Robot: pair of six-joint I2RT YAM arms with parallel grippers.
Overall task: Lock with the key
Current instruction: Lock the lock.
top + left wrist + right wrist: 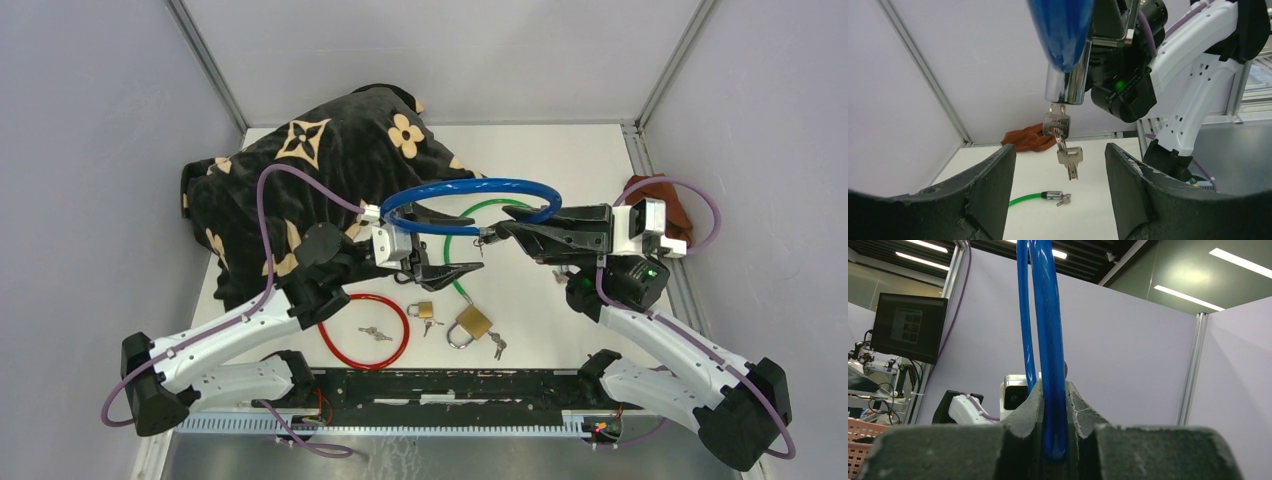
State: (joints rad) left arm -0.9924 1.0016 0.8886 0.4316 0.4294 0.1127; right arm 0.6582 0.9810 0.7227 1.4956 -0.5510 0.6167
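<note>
Left fingers (988,187) stand spread, key (1056,124) dangling beyond them from blue lock (1063,30)

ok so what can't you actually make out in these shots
- Keyhole of the blue cable lock: left wrist view, the key in it covers it, so how far it is turned is unreadable.
- That key, top view: too small, beside the right hand.
- Top of the cable loop, right wrist view: cut off by the frame edge.
- Anything under the black patterned cloth: top view, the cloth covers it.
</note>
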